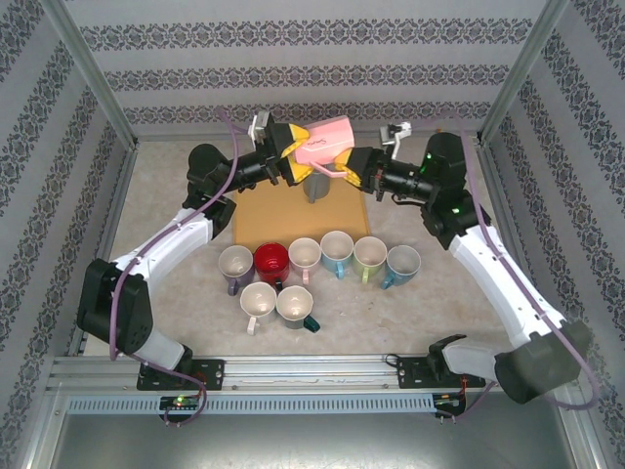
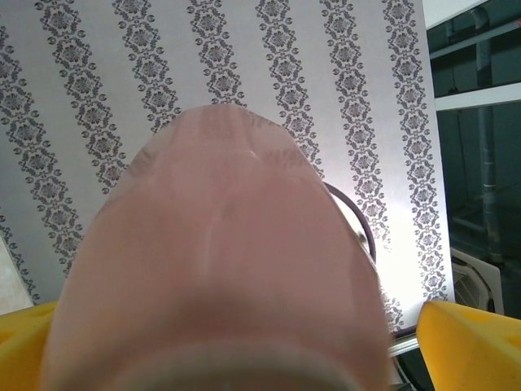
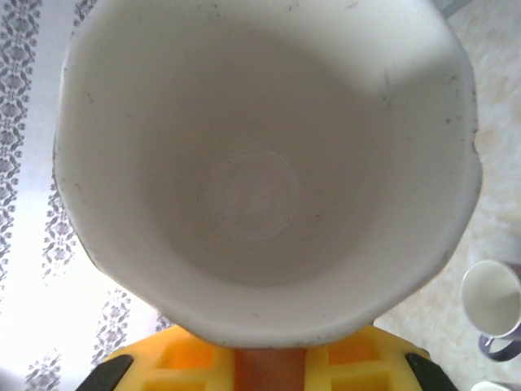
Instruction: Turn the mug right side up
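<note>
The pink mug (image 1: 327, 140) hangs in the air above the brown mat (image 1: 256, 220), lying roughly on its side between the two arms. My left gripper (image 1: 290, 154) is open; its yellow fingers (image 2: 472, 342) stand wide on both sides of the mug's pink body (image 2: 220, 269), with a gap showing on the right. My right gripper (image 1: 344, 171) is shut on the mug's pink handle (image 3: 264, 371), and the white inside of the mug (image 3: 260, 171) faces its camera.
Several upright mugs stand in two rows in front of the mat, among them a red one (image 1: 270, 259) and a blue one (image 1: 402, 262). A grey object (image 1: 315, 188) sits on the mat under the held mug. Metal frame posts (image 1: 93, 68) and patterned walls close in the table.
</note>
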### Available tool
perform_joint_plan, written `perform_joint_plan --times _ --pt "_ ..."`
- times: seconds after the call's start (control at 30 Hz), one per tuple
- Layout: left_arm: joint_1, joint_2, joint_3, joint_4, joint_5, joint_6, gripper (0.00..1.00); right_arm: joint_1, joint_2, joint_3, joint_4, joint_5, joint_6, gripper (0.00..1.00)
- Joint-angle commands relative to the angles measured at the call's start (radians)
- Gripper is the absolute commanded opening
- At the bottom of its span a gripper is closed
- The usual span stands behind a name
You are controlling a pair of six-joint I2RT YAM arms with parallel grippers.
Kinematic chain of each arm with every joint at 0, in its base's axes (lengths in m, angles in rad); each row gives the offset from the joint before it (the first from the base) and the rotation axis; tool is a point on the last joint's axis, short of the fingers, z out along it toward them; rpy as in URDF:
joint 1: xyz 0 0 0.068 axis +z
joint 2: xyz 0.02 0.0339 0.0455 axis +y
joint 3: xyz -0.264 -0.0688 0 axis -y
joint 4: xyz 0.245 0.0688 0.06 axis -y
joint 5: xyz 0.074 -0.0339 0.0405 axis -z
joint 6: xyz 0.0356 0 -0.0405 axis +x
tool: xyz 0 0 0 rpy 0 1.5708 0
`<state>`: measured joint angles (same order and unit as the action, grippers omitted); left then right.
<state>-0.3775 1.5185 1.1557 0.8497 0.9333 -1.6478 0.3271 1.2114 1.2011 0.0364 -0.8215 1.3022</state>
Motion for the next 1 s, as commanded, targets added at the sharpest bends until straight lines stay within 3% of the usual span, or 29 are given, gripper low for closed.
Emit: perform_joint_plan --times 0.0,0.17,0.33,0.4,0.53,0.7,0.97 --pt "0.020 -0.055 -0.022 -0.013 -0.021 0.052 1.00 -0.031 -0.086 -0.005 -0.030 0.087 -0.136 0.00" --pt "0.042 -0.076 -0.038 -0.188 -0.040 0.129 1.00 -0.035 -0.147 0.020 -0.203 0.138 -0.316 0.00" --pt "0.061 -0.137 -0.003 -0.607 -0.094 0.372 1.00 0.064 -0.203 0.105 -0.525 0.305 -0.664 0.00" --pt "0.066 -0.156 0.036 -0.849 -0.157 0.506 1.00 0.148 -0.231 0.136 -0.672 0.463 -0.822 0.00" --pt "0.068 -0.169 0.100 -1.115 -0.255 0.667 1.00 0.391 -0.250 0.192 -0.913 0.832 -1.057 0.00" --pt "0.066 -0.177 0.160 -1.289 -0.314 0.777 1.00 0.594 -0.297 0.166 -1.067 1.022 -1.076 0.00" --pt "0.066 -0.193 0.143 -1.301 -0.324 0.780 1.00 0.954 -0.328 -0.008 -1.155 1.285 -0.882 0.00"
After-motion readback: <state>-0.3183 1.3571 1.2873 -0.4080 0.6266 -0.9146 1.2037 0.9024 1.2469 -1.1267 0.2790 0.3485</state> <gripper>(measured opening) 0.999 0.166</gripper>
